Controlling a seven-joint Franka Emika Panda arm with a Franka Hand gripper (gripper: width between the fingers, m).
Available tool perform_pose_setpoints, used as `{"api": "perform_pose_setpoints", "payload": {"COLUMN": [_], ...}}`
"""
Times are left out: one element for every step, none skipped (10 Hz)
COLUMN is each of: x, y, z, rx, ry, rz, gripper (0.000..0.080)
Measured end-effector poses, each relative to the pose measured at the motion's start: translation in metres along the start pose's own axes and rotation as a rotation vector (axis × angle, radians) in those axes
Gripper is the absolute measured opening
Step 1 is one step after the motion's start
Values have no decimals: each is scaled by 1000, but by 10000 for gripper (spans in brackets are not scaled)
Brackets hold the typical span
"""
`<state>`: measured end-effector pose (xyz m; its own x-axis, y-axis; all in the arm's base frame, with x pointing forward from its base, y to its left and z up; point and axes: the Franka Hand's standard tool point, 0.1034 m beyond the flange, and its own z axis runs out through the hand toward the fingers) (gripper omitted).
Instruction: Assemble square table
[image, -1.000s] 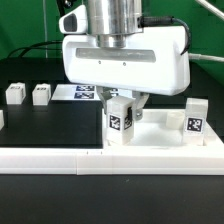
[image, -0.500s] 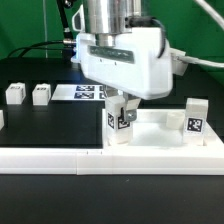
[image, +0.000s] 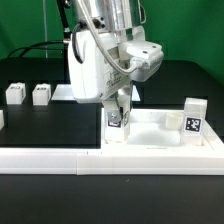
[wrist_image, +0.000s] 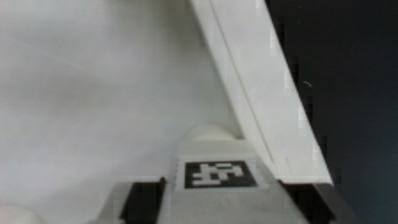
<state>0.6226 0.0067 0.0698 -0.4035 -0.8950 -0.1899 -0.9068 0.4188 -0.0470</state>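
Note:
The square table's white top (image: 160, 138) lies at the exterior view's right, rim up. My gripper (image: 118, 114) is shut on a white tagged leg (image: 117, 121) that stands upright in the top's near left corner. In the wrist view the leg (wrist_image: 219, 172) sits between my dark fingers (wrist_image: 146, 202), beside the top's raised rim (wrist_image: 240, 70). A second leg (image: 194, 118) stands at the top's right corner. Two loose legs (image: 14, 94) (image: 41, 94) lie at the left.
A long white low rail (image: 50, 158) runs along the front. The marker board (image: 60, 92) lies to the right of the loose legs, mostly hidden by my hand. Another white piece (image: 1, 118) shows at the left edge.
My hand has turned about its upright axis while shut on the leg. The leg stays at the top's corner. Nothing else has moved.

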Motion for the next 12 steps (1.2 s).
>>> {"api": "perform_pose_setpoints", "payload": {"x": [0, 1, 5, 8, 8, 9, 9, 10, 9, 2, 0, 2], "y": [0, 1, 5, 6, 6, 5, 5, 4, 5, -3, -5, -2], "z": [0, 1, 4, 5, 5, 5, 5, 5, 3, -6, -6, -4], "rx": [0, -2, -20, -24, -23, -22, -22, -21, -47, -83, -82, -100], "ry": [1, 1, -7, -10, -5, -5, -5, -5, 3, 16, 10, 4], "rz": [-33, -90, -304, -426, -483, -587, -646, -717, -846, -1061, -1178, -1285], "gripper": [367, 547, 626, 626, 645, 645, 649, 649, 649, 649, 649, 649]}}
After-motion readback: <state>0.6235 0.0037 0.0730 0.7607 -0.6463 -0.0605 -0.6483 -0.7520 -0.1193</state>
